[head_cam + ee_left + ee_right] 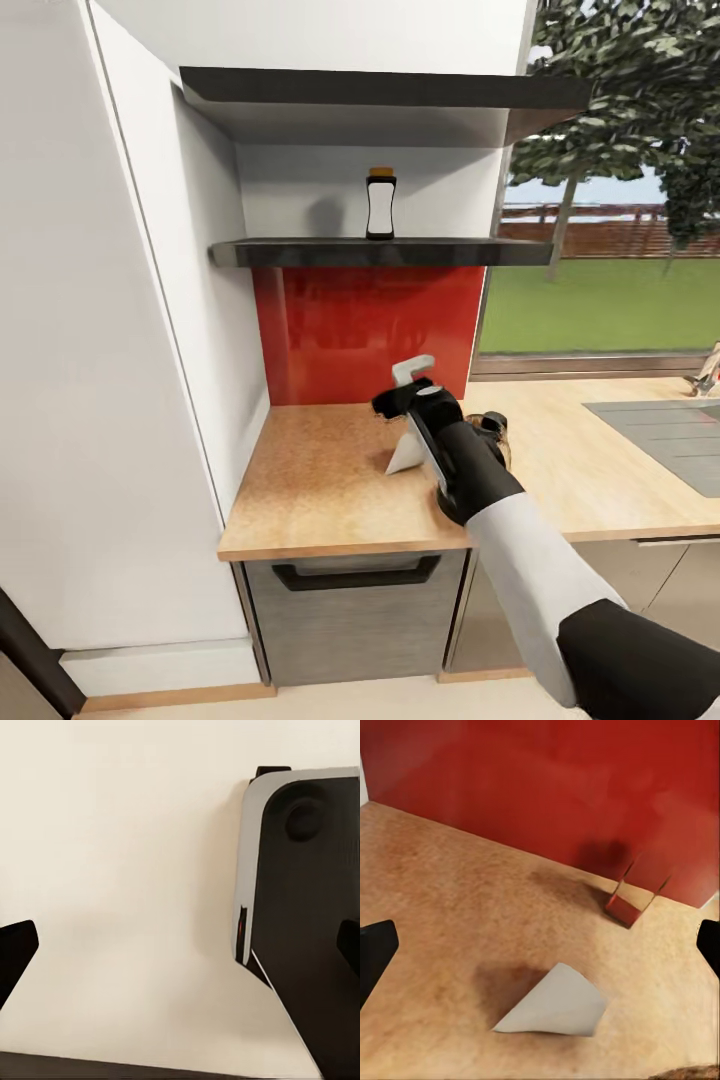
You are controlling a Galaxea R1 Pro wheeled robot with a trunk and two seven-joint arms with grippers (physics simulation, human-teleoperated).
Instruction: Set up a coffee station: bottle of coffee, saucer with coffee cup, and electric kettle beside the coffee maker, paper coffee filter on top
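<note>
The bottle of coffee (380,203), dark with a white label and an orange cap, stands upright on the dark kitchen shelf (380,252). A white paper coffee filter (406,456) (556,1005) lies on the wooden countertop (320,480). My right gripper (405,398) (540,949) hovers just above the filter, open, its fingers spread wide on either side of it and not touching it. A small shiny object (634,897) stands near the red backsplash. My left gripper (180,945) is open and holds nothing, in front of a plain cream surface.
A tall white cabinet (100,350) walls the counter's left side. A grey inset panel (665,430) lies in the counter at the right, under a window. A brownish object (497,428) sits half hidden behind my right forearm. A drawer (350,600) is below.
</note>
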